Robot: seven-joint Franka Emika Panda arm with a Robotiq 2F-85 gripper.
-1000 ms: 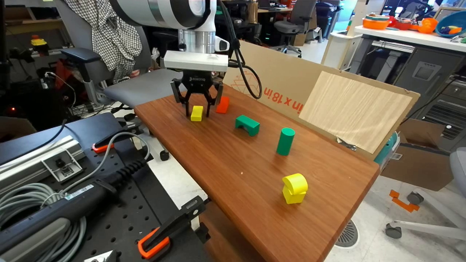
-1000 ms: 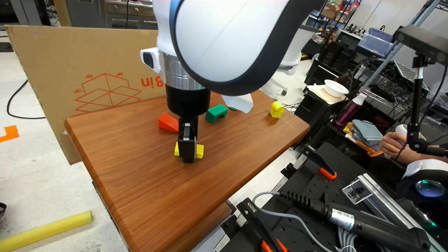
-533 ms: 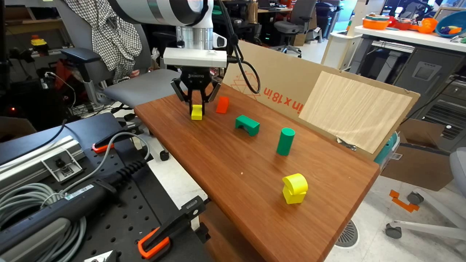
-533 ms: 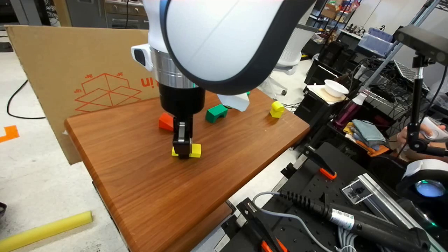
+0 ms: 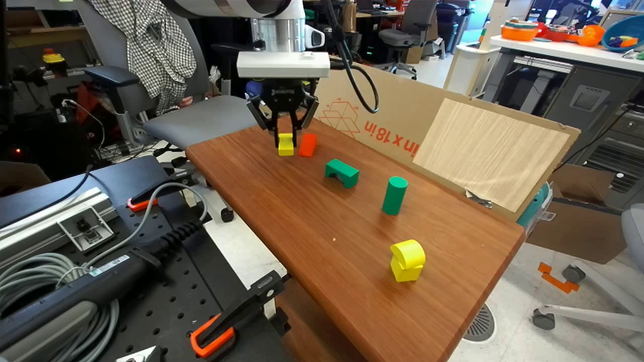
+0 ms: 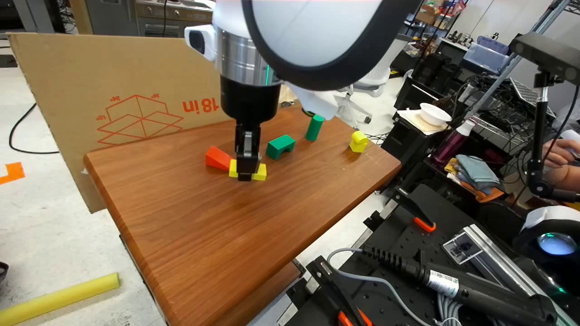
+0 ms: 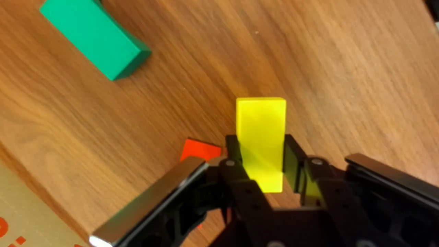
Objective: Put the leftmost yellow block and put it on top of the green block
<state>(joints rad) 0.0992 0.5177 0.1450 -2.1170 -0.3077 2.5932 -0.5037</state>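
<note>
Diffuse indoor light spreads across the wooden tabletop, sharper in both exterior views than in the wrist view, where my gripper is softly blurred and catches a white glint at lower left. Pale glare touches the wooden tabletop at right; the yellow block glows, faintly shaded.

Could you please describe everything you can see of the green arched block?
The green arched block is a low, oblong piece, plain green, with a flat top and a rounded cutout underneath, like a small bridge. It looks smooth; whether it is painted wood or plastic, I cannot tell. It stands on its two feet on the brown tabletop, between the red block and the green cylinder, touching neither, with nothing on top.
</note>
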